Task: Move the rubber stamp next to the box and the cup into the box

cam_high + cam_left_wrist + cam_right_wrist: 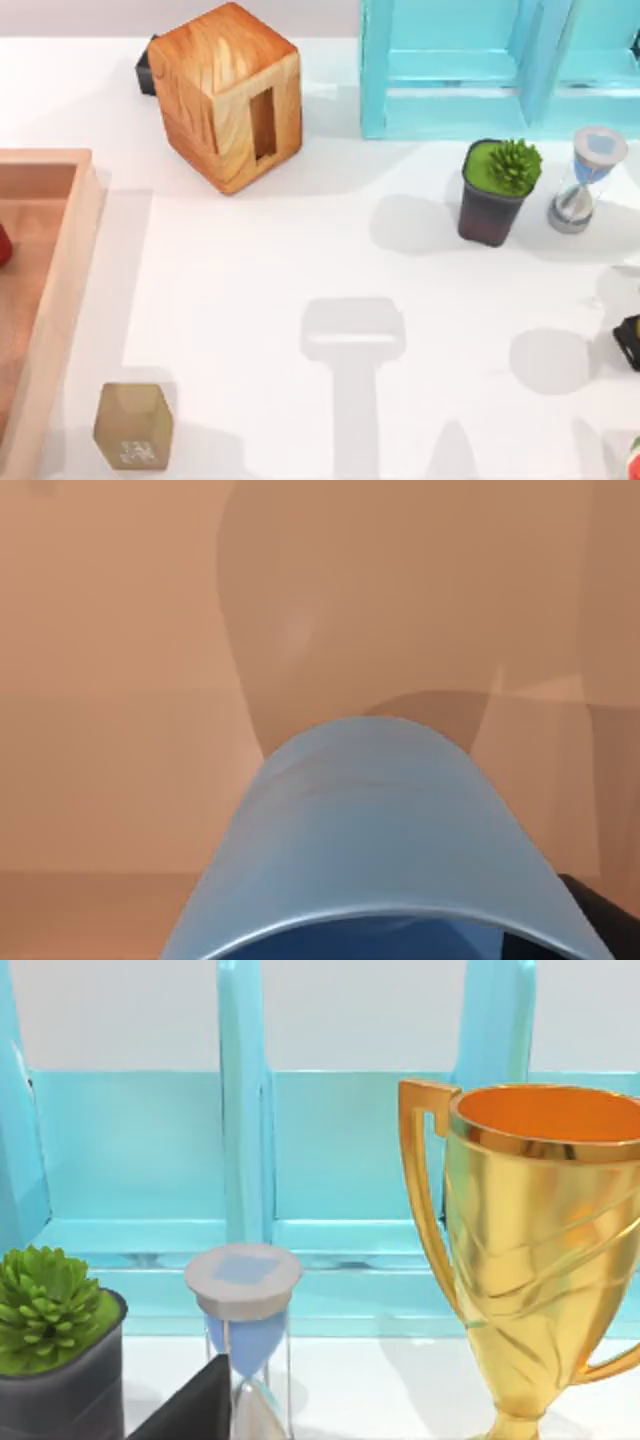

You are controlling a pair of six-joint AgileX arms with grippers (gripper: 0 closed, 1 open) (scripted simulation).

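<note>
Cup (380, 830) over box floor, stamp already set down.
In the left wrist view the blue cup sits close under the camera above the box (60, 290) interior; whether the left gripper clasps it I cannot tell. The rubber stamp (133, 425) stands just right of the box's near wall.

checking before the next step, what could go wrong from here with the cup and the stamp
1. In the left wrist view the blue cup sits very close to the camera over the wooden box's floor. Released from a height, it might tip or roll.
2. The rubber stamp stands near the box wall. Any arm sweep out over that wall could knock it away from the box.
</note>
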